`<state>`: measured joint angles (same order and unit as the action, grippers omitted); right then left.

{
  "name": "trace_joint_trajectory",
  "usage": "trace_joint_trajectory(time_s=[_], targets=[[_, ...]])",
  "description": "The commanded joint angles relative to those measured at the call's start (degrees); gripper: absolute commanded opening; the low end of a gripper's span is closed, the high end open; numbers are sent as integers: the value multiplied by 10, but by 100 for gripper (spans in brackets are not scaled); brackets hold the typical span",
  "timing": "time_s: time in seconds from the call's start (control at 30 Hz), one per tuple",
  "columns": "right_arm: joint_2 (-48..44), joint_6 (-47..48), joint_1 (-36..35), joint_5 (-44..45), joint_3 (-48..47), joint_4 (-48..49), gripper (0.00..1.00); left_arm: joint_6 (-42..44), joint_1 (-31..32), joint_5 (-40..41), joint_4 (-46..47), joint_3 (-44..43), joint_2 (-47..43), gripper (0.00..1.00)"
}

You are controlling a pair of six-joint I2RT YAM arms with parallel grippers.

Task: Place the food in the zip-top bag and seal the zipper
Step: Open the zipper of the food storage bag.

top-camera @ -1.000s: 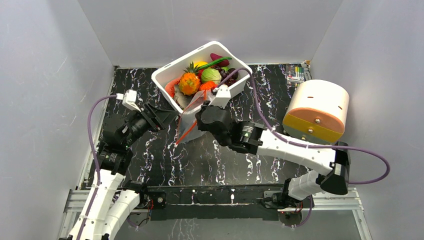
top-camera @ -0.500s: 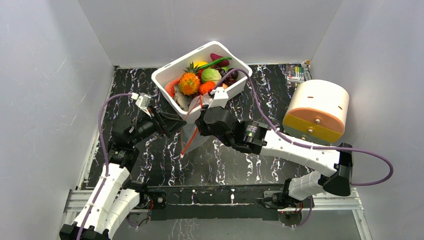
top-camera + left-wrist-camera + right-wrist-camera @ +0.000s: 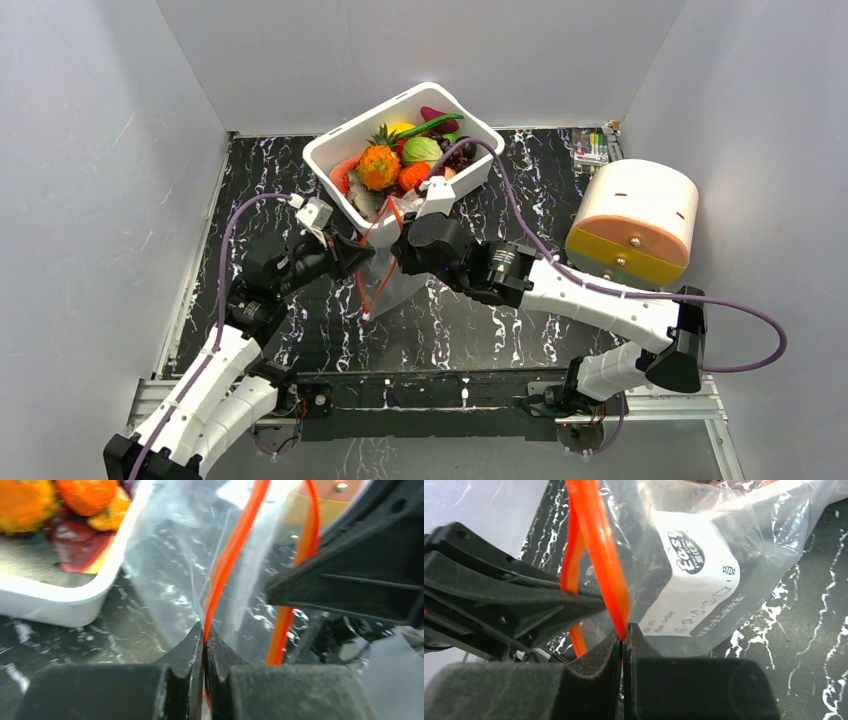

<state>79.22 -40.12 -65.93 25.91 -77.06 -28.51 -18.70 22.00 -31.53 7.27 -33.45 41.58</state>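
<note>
The clear zip-top bag (image 3: 388, 283) hangs between both grippers in front of the white tub (image 3: 330, 150). My left gripper (image 3: 205, 630) is shut on one red-orange zipper (image 3: 232, 545) strip at the bag's (image 3: 170, 555) mouth. My right gripper (image 3: 623, 632) is shut on the other zipper (image 3: 596, 545) strip, next to the bag's whitish printed patch (image 3: 694, 580). From above, the left gripper (image 3: 365, 256) and right gripper (image 3: 399, 236) face each other across the mouth. The food lies in the tub: a spiky orange pineapple (image 3: 378, 165), an orange round fruit (image 3: 413, 175) and purple grapes (image 3: 462, 150).
A round white and yellow device (image 3: 635, 220) stands at the right of the black marbled table (image 3: 470, 320). A small box of coloured bits (image 3: 592, 148) sits at the back right. Grey walls close in the left, back and right sides.
My left arm has swung right to the bag's mouth, and its open gripper has shut on a zipper strip. The right gripper has kept its hold, shifting slightly.
</note>
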Motion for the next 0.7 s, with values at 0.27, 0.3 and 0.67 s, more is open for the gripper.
trace_joint_trajectory(time_s=[0.27, 0.3, 0.67], targets=[[-127, -52, 99, 34, 108, -62, 0, 86, 5, 362, -217, -122, -51, 0], [-127, -50, 99, 19, 112, -51, 0, 85, 5, 366, -221, -123, -51, 0], [-69, 7, 99, -168, 74, 90, 30, 34, 5, 254, -313, -174, -30, 0]])
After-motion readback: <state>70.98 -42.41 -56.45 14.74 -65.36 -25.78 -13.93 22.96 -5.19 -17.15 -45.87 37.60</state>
